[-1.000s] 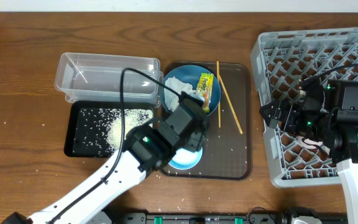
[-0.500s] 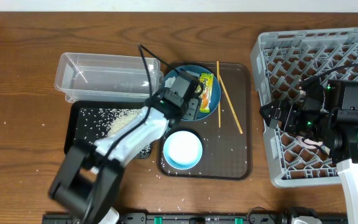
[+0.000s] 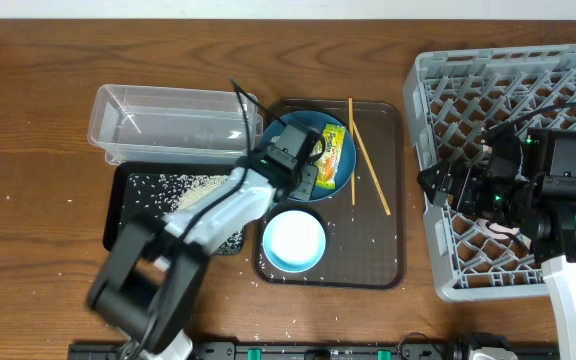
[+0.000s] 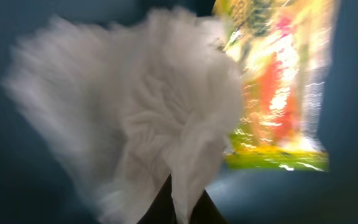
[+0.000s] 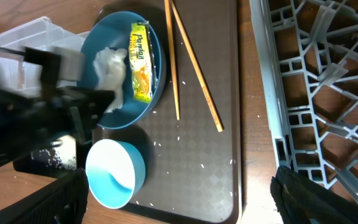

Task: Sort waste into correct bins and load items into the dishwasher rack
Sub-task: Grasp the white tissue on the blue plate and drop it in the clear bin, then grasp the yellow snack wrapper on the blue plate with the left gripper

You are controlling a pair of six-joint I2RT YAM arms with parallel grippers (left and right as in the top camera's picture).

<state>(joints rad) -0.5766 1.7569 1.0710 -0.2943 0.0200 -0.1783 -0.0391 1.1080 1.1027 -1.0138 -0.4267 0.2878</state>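
Observation:
My left gripper [image 3: 293,165] is down over the blue plate [image 3: 342,170] on the brown serving tray. In the left wrist view its black fingertips [image 4: 157,208] are shut on a fold of the crumpled white tissue [image 4: 135,106]. The yellow-green wrapper [image 4: 278,87] lies right beside the tissue on the plate [image 4: 17,186]. From the right wrist view I see the tissue [image 5: 112,68], the wrapper [image 5: 140,62] and the chopsticks [image 5: 191,62]. My right gripper [image 5: 179,205] stands open above the left edge of the grey dishwasher rack [image 3: 508,100], holding nothing.
The clear tub [image 3: 168,125] stands left of the plate, with the black tray [image 3: 128,215] holding rice in front of it. A bowl [image 3: 295,240], blue outside and white inside, sits on the brown serving tray [image 3: 368,250]. Chopsticks [image 3: 368,165] lie right of the plate. Rice grains dot the table.
My left arm has swung from over the bowl up to the plate, and its gripper has shut on the tissue. The right arm has not moved.

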